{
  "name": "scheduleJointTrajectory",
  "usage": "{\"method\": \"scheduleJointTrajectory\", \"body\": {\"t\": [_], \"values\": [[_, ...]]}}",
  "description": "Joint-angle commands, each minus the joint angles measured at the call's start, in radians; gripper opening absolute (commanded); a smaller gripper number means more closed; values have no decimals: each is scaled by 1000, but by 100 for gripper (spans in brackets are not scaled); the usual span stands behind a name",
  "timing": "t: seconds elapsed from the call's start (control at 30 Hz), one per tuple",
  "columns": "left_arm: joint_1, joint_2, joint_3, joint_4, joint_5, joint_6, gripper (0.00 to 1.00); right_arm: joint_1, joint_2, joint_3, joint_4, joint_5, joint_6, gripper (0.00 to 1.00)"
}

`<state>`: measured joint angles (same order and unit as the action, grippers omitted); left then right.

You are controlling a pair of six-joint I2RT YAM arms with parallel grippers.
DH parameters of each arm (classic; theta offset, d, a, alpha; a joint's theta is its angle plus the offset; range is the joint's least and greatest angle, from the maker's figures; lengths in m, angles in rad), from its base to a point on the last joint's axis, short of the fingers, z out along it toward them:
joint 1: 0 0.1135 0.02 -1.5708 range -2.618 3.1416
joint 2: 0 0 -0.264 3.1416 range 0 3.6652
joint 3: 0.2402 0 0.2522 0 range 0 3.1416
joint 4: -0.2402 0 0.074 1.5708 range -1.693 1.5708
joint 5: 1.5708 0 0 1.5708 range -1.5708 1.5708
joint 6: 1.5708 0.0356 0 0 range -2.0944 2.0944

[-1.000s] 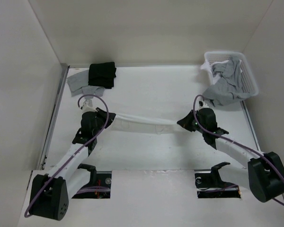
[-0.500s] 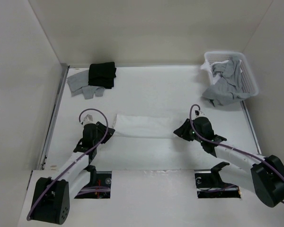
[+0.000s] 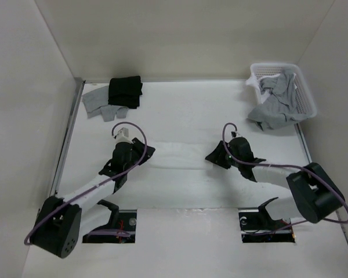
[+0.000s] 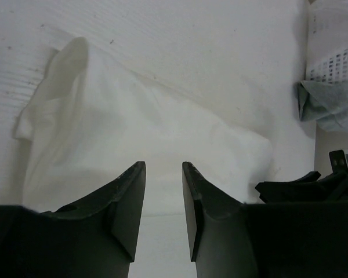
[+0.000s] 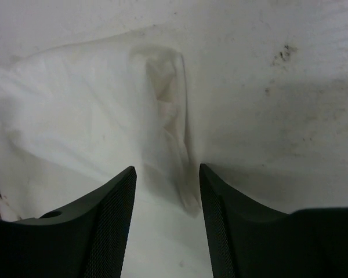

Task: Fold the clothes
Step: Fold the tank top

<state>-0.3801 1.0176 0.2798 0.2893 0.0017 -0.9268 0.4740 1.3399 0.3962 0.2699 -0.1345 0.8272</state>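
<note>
Left wrist view: the left gripper (image 4: 162,169) has its fingers apart with nothing between them, tips just over one end of the white top (image 4: 139,133), which lies on the table (image 3: 191,110). Right wrist view: the right gripper (image 5: 167,169) is spread wider, also empty, its tips over a puckered fold at the top's other end. From above, the top stretches as a strip across the middle of the table between both grippers. A black folded garment (image 3: 125,91) lies partly over a grey cloth (image 3: 95,103) at the far left corner. A white basket (image 3: 304,95) of grey clothes (image 3: 275,104) sits at the far right corner.
</note>
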Motion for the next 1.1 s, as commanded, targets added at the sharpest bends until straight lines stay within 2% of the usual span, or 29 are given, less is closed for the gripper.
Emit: {"method": "scheduleJointTrajectory", "body": {"t": [0.0, 0.2, 0.4, 0.57, 0.73, 0.9, 0.97, 1.07], "values": [[-21, 126, 53, 181, -55, 3, 30, -19, 86, 39, 150, -34, 26, 51], [105, 373, 53, 427, -45, -18, 27, -22, 183, 3, 282, -19, 118, 38], [148, 484, 27, 550, -29, -43, 27, -73, 205, -65, 425, -36, 181, 13], [137, 527, -7, 651, 53, -79, 29, -91, 116, -112, 417, -45, 187, 6], [45, 417, -63, 656, 67, -106, 32, -85, -114, -166, 240, 28, 184, 5], [31, 264, -91, 545, 64, -115, 34, -18, -370, -67, -114, 156, 81, 7], [39, 222, -84, 499, 69, -107, 35, 33, -393, 24, -225, 208, 32, 7], [43, 181, -68, 462, 75, -104, 35, 115, -339, 160, -305, 252, -22, 7]]}}
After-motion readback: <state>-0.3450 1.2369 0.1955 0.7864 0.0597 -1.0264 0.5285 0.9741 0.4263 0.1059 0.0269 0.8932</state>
